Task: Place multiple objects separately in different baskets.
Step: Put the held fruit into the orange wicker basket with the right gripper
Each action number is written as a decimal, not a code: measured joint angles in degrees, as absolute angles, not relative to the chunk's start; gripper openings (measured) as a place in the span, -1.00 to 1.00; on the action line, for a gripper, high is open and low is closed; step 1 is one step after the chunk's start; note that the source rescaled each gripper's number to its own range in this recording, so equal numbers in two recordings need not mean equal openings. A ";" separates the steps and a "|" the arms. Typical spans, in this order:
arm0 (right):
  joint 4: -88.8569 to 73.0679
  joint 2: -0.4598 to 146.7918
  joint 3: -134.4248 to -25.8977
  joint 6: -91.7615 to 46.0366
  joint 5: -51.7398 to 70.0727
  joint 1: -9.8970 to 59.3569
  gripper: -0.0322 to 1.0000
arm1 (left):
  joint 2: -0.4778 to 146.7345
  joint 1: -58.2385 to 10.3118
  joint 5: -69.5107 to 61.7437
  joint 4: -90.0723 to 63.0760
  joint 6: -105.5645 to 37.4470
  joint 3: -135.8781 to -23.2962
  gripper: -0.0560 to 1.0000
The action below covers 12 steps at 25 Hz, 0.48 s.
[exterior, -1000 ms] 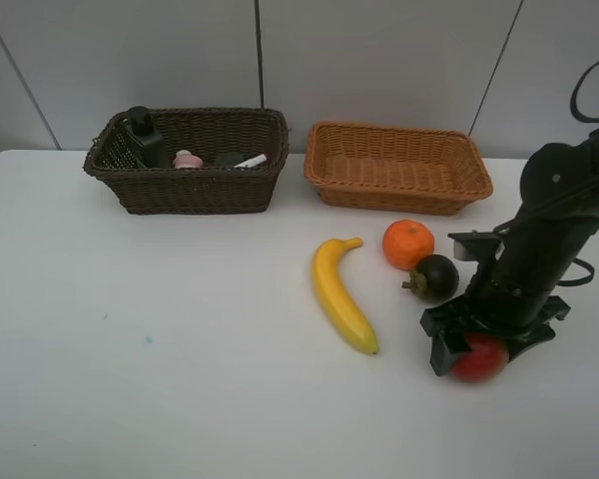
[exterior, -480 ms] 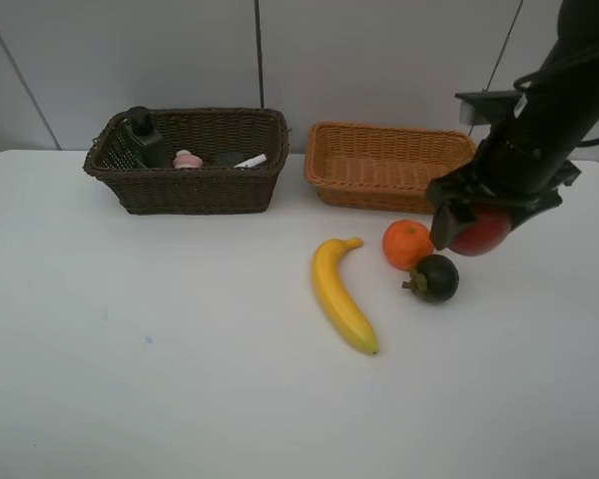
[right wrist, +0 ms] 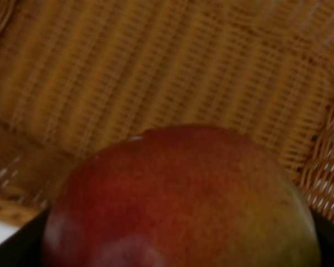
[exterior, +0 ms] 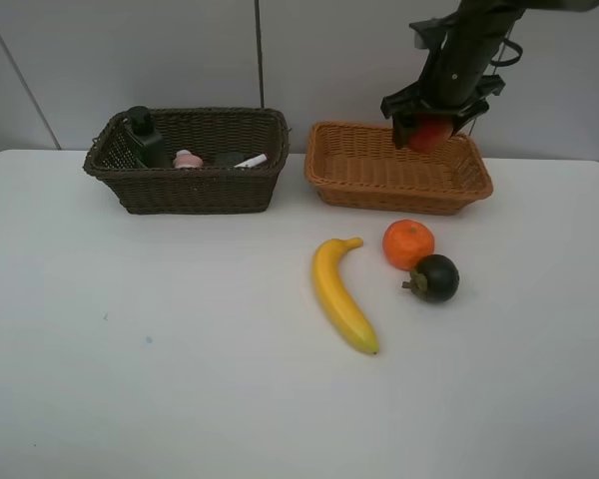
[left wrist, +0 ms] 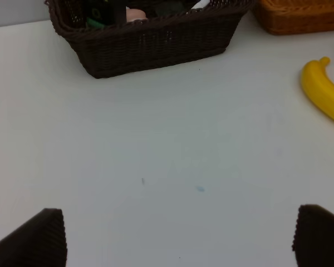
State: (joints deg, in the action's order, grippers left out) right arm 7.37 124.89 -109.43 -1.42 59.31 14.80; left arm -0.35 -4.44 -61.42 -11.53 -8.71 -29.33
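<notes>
My right gripper point(exterior: 431, 128) is shut on the red mango point(exterior: 432, 133) and holds it in the air over the far part of the light orange-brown basket point(exterior: 397, 168). In the right wrist view the mango point(right wrist: 178, 200) fills the lower frame above the basket's weave point(right wrist: 156, 72). The yellow banana point(exterior: 340, 293), the orange point(exterior: 408, 243) and the dark mangosteen point(exterior: 434, 278) lie on the table in front of that basket. The dark brown basket point(exterior: 188, 160) holds the black bottle point(exterior: 143, 135), the pink bottle point(exterior: 188, 159) and the white-pink marker point(exterior: 251, 161). My left gripper point(left wrist: 178, 236) is open high over bare table.
The white table point(exterior: 160, 339) spreads wide at the left and front. A grey panelled wall point(exterior: 130, 60) stands right behind the baskets. In the left wrist view the dark basket point(left wrist: 150, 41) is ahead and the banana point(left wrist: 324, 95) off to one side.
My right gripper has lifted the mango from the table's front right and carried it up and back, to above the light basket. The other objects have not moved.
</notes>
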 joint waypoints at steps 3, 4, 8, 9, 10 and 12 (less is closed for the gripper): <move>7.44 130.27 -114.74 -1.24 59.31 12.03 0.44 | -0.35 -4.44 -61.42 -11.53 -8.71 -29.33 1.00; 7.44 131.69 -115.65 -0.69 59.31 11.27 0.44 | -0.35 -4.44 -61.42 -11.53 -8.71 -29.33 1.00; 8.19 134.64 -116.35 1.16 59.99 9.06 0.80 | -0.35 -4.44 -61.42 -11.53 -8.71 -29.33 1.00; 8.60 134.75 -116.39 1.16 60.52 9.00 0.88 | -0.35 -4.44 -61.42 -11.53 -8.71 -29.33 1.00; 8.65 134.75 -116.39 1.16 60.74 9.00 0.92 | -0.35 -4.44 -61.42 -11.53 -8.76 -29.33 1.00; 7.75 134.20 -116.41 1.16 60.92 9.00 0.96 | -0.35 -4.44 -61.42 -11.53 -8.76 -29.33 1.00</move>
State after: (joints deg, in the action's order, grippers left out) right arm 7.75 134.20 -116.41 1.16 60.92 9.00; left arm -0.35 -4.44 -61.42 -11.53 -8.76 -29.33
